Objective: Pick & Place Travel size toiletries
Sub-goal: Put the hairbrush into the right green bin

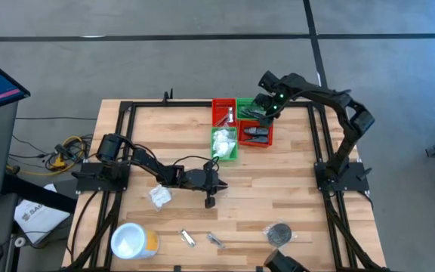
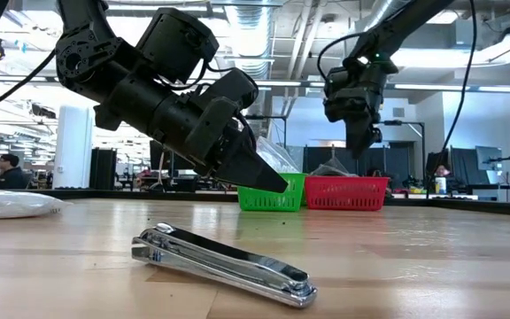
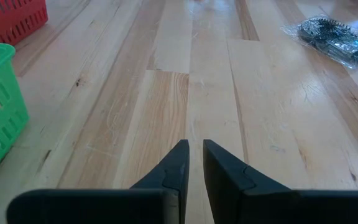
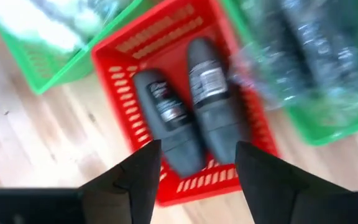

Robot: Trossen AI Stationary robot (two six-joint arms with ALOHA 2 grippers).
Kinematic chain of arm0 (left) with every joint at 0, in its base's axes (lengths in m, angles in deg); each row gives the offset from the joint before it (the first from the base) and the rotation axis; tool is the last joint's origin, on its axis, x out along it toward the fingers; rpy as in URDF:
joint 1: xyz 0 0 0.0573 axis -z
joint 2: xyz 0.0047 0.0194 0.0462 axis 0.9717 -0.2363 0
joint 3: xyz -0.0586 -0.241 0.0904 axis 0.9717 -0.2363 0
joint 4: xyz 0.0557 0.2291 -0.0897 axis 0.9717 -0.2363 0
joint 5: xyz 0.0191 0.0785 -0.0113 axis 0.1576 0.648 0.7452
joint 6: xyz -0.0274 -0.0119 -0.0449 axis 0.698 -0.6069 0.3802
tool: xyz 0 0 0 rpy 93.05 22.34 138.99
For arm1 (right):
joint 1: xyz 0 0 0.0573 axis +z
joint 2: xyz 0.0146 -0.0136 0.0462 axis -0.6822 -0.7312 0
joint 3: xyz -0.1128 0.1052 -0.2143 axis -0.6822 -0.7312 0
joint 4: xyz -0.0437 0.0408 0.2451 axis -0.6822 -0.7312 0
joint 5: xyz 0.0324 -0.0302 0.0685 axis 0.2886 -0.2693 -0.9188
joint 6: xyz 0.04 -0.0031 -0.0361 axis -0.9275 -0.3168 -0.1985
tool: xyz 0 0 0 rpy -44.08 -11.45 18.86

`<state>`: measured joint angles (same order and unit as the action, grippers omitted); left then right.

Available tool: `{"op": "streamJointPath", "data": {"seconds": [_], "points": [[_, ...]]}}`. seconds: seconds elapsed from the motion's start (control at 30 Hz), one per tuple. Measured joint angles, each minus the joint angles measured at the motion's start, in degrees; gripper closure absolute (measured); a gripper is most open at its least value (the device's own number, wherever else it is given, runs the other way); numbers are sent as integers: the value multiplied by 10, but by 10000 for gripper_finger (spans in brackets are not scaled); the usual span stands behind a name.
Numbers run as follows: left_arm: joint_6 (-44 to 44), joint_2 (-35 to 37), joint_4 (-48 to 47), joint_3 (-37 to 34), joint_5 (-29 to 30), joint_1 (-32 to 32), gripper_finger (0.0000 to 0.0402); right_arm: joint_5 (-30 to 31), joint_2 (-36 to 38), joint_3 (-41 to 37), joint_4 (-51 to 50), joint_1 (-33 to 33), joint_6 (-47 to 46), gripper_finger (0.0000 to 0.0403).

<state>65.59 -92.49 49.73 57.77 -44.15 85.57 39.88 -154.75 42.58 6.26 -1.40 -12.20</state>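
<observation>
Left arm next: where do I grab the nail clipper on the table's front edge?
Come straight down with the left gripper and pinch the nail clipper across its narrow width, mid-length. It lies flat on the wood, long and thin, so its long sides are the only graspable faces.
</observation>
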Motion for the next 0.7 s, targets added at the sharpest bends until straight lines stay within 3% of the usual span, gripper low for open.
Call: {"op": "streamJointPath", "data": {"seconds": [0.23, 0.7], "points": [[0, 0, 0, 0, 0, 0, 362, -72, 0, 0, -31, 52, -2, 207], [0, 0, -1, 0, 0, 0, 362, -73, 39, -1, -17, 241, -43, 223]]}}
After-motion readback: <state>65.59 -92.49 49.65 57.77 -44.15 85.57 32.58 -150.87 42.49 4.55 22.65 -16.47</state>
